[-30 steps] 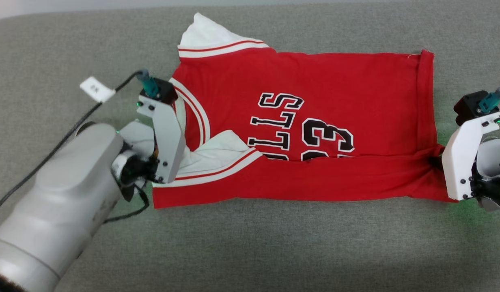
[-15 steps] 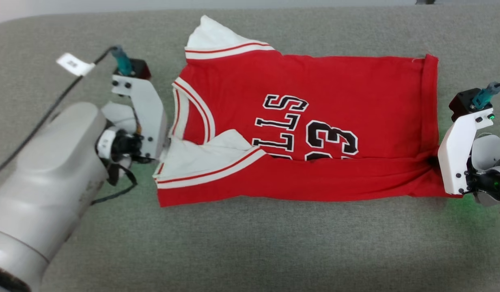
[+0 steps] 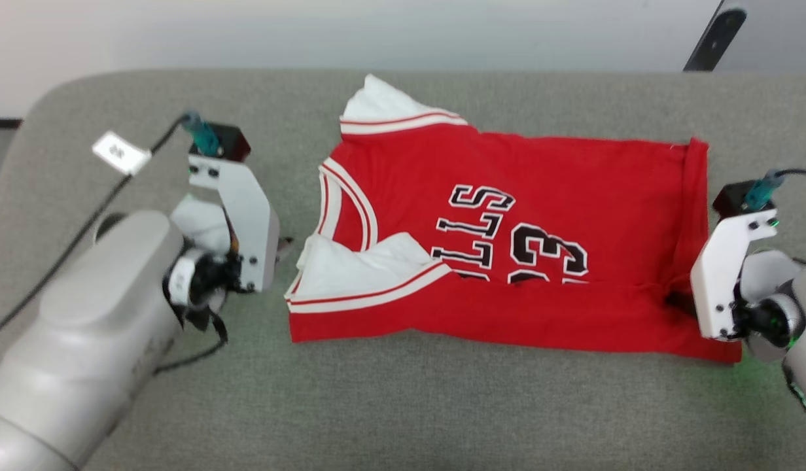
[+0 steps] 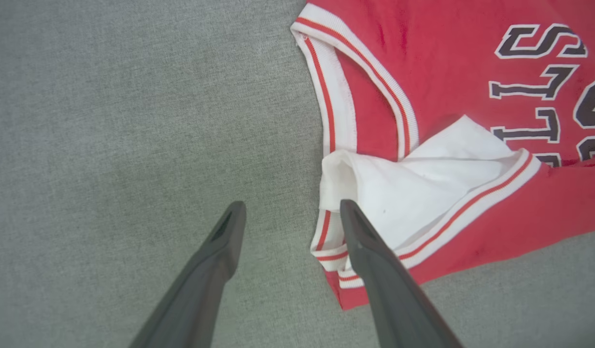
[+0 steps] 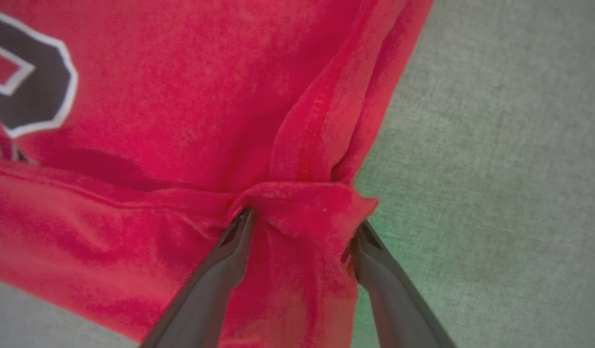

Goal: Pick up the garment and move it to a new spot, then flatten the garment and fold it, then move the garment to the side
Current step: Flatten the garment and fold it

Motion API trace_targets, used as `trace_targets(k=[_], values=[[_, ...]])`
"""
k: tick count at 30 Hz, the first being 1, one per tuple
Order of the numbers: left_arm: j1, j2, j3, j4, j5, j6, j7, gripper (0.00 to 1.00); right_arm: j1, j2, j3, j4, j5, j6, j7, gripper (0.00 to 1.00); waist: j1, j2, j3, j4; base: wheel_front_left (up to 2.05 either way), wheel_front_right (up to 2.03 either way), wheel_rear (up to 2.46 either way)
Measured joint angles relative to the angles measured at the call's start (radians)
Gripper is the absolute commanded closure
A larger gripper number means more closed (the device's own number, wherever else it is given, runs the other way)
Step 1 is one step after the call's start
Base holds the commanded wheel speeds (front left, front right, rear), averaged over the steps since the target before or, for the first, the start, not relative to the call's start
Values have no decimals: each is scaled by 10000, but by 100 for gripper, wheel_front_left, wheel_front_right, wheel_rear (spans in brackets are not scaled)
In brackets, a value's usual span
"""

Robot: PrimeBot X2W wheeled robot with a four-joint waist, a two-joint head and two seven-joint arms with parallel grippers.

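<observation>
Where it is: the garment lies flat-ish in the middle of the grey fabric-covered counter, chest side up with the lettering showing.
Long axis: runs left to right across the counter, with the collar at the left end and the hem at the right end.
Fold so far: looks like the near long edge is already turned up over the chest. It covers the bottom of the numbers, and the near sleeve is tucked in on top. The far sleeve sticks out at the far left.
Left tool: fingers spread wide with nothing between them. It sits just left of the near sleeve, and in its wrist view one finger overlaps the sleeve's striped trim.
Right tool: fingers spread too, straddling a bunched-up bit of the hem at the near right corner. I'd say it isn't clamping it.
Who's closer: the right one, since it's down in the cloth. The left is just beside the cloth.
Next move, my guess: the far long edge needs folding towards the near side. Both tools would have to go to the far side, one at each end of that axis, and that hem bunch could drag.
</observation>
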Motion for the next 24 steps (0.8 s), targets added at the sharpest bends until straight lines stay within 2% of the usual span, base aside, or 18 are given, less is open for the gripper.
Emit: trace_targets(k=[4, 7, 16, 20, 24], values=[[750, 148, 77, -742, -117, 242, -462, 0, 196, 63, 144, -119, 2, 4, -449, 0, 0, 0, -534, 15, 0, 0, 0], [1374, 351, 67, -1409, -194, 374, -663, 0, 288, -82, 240, -642, -65, 4, -1200, 0, 0, -1, -945, -5, 0, 0, 0], [3006, 1143, 291, -3214, -472, 721, -1624, 0, 1591, -895, 420, -2696, -786, 6, -4869, 0, 0, 0, -1972, -232, 0, 0, 0], [3396, 1404, 410, -3812, -259, 533, -2585, 0, 2468, -1066, -194, -3381, -1630, 6, -6790, 0, 0, 0, -2151, -479, 0, 0, 0], [3852, 1607, 537, -4105, 29, 278, -3697, 0, 3598, -736, -1300, -3837, -2656, 6, -8379, 0, 0, 0, -2261, -697, 0, 0, 0]])
